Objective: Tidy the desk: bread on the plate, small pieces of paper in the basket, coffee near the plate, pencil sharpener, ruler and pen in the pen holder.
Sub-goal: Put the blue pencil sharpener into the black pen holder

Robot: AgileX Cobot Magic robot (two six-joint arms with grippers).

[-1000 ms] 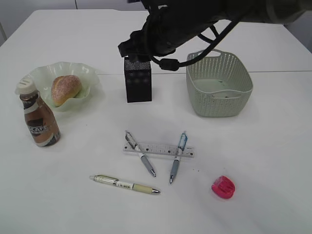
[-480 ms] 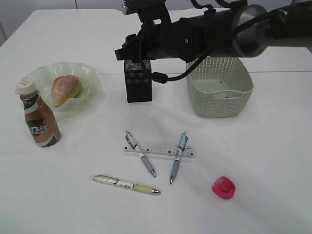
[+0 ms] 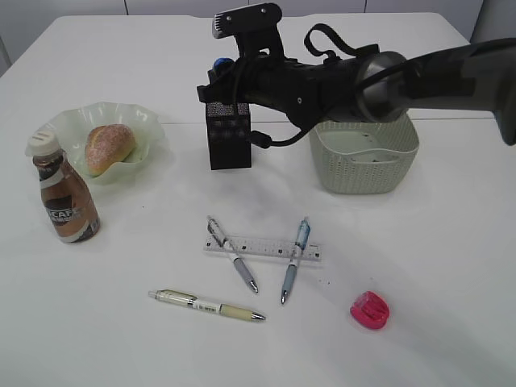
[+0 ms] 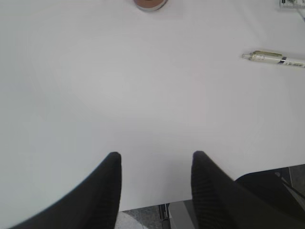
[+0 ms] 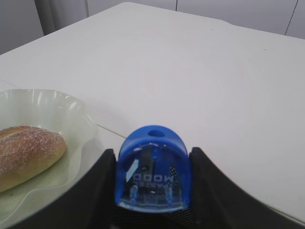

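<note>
White desk [image 3: 121,339] all round, matte and bare between the scattered things.

Clenched between the black fingers [image 5: 100,191] of the right gripper [image 3: 222,71]: blue pencil sharpener [image 5: 153,169], translucent plastic, arch-topped, small hole near the crown, blade dimly visible inside. Poised over the pen holder [image 3: 229,133], a black square-sided box with a dotted front, standing upright at desk centre. Step in hand, by judgement: dropping the sharpener into the holder. Next move calls for lining up squarely over the opening, lowering a little, then letting go, lest the piece strike the rim and bounce off.

At 3 o'clock of the holder: pale green basket [image 3: 364,165], perforated plastic walls, rounded corners. At 9 o'clock: frilled, glassy green plate [image 3: 149,129] already carrying the sugared bread [image 3: 109,147], with the brown coffee bottle [image 3: 64,197] just beside it.

Toward 6 o'clock, not yet tidied: clear ruler [image 3: 262,247] with two pens lying across it, grey-tipped pen [image 3: 232,253] and blue pen [image 3: 294,260]; cream pen [image 3: 206,305] farther down; crumpled red paper [image 3: 370,310] at about 5 o'clock.

Left gripper [image 4: 155,164] spread open, holding nothing, hovering over bare desk near its front edge.
</note>
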